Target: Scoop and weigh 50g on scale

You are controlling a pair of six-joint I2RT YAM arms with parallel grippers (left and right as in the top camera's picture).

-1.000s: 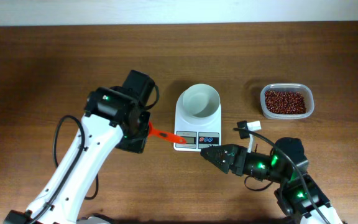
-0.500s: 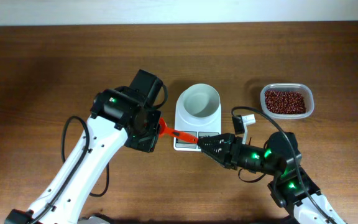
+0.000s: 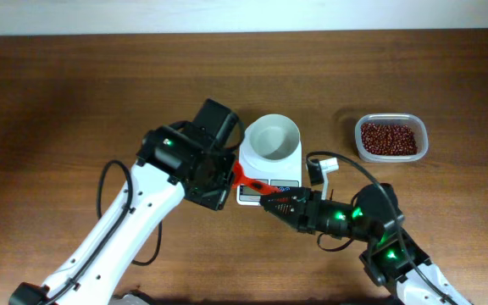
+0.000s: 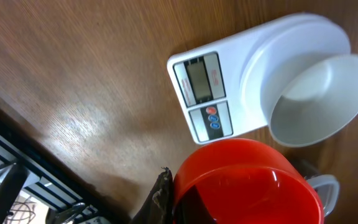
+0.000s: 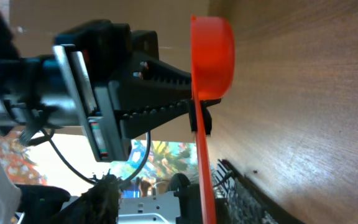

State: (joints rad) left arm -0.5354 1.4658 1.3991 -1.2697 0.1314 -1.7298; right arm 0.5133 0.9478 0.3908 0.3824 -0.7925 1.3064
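A brown wooden table (image 3: 58, 93) runs up to a pale wall (image 3: 227, 15). The left gripper (image 3: 232, 173) is clamped on a red scoop (image 3: 247, 180) above the front corner of the scale (image 4: 229, 68). The right gripper (image 3: 270, 201) sits at the scoop's far end; I cannot tell how wide its jaws are. The beans (image 3: 388, 138) lie in a clear tub (image 3: 358, 144), well to the right of both grippers.

We see a dark brown wooden counter (image 3: 58, 85) filling nearly the whole overhead view, its grain running from 9 to 3 o'clock. Along 12 o'clock a pale strip (image 3: 244, 15) borders it; whether it is wall or floor we cannot tell. In the left wrist view a soft sheen (image 4: 73, 124) of light lies on the wood toward 9 o'clock. Past the counter's edge at 7 o'clock, black metal bars (image 4: 8, 180) stand over a lighter surface. In the right wrist view a black mesh (image 5: 247, 196) shows near 6 o'clock, with bright patches (image 5: 55, 155) at 8 o'clock too blurred to make out.
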